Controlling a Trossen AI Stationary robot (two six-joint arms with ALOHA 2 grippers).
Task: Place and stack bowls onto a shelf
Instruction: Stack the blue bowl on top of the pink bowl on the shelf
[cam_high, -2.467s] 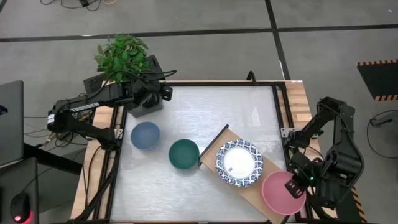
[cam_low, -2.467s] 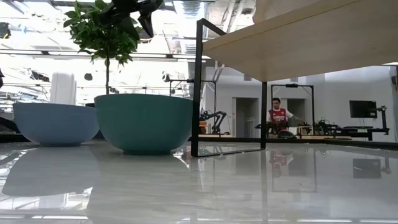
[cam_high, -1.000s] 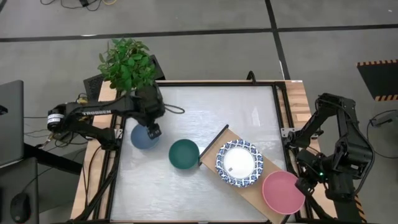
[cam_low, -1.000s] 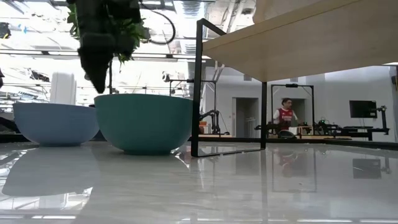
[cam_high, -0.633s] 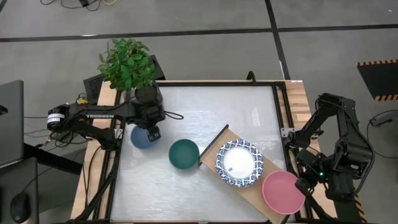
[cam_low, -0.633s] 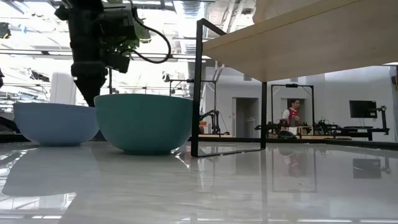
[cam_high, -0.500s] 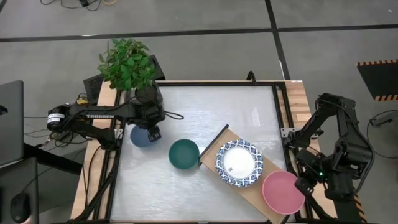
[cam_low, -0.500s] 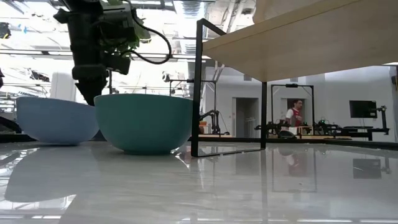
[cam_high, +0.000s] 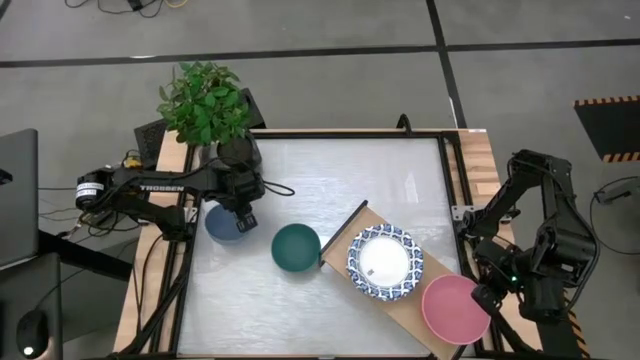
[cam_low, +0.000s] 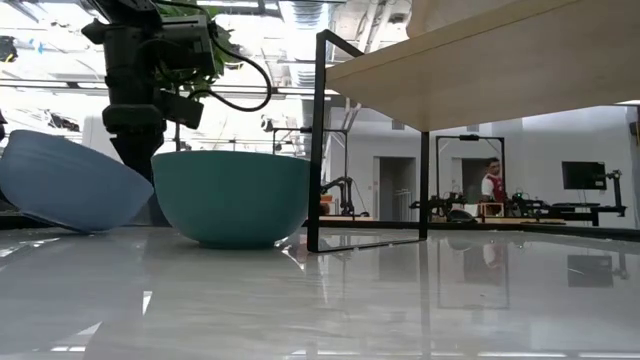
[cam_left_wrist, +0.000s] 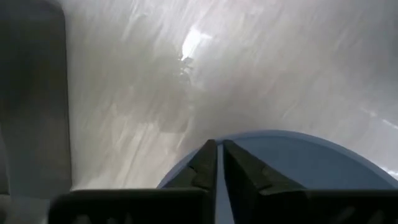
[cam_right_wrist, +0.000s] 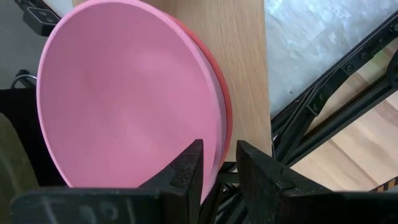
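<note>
The left tool (cam_high: 243, 217) is closed on the rim of the slate blue bowl (cam_high: 223, 224), which tilts near the tabletop's (cam_high: 300, 300) left edge. The green bowl (cam_high: 296, 247) sits just beside the shelf (cam_high: 400, 305). The right tool (cam_right_wrist: 218, 167) is part open around the pink bowl's (cam_high: 454, 309) rim at the shelf's end, beside the patterned bowl (cam_high: 384, 262).

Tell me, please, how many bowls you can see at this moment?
5, possibly more nested: slate-blue bowl tilted in the left gripper, green bowl beside it, patterned bowl on the shelf, pink bowl over a red bowl.
</note>
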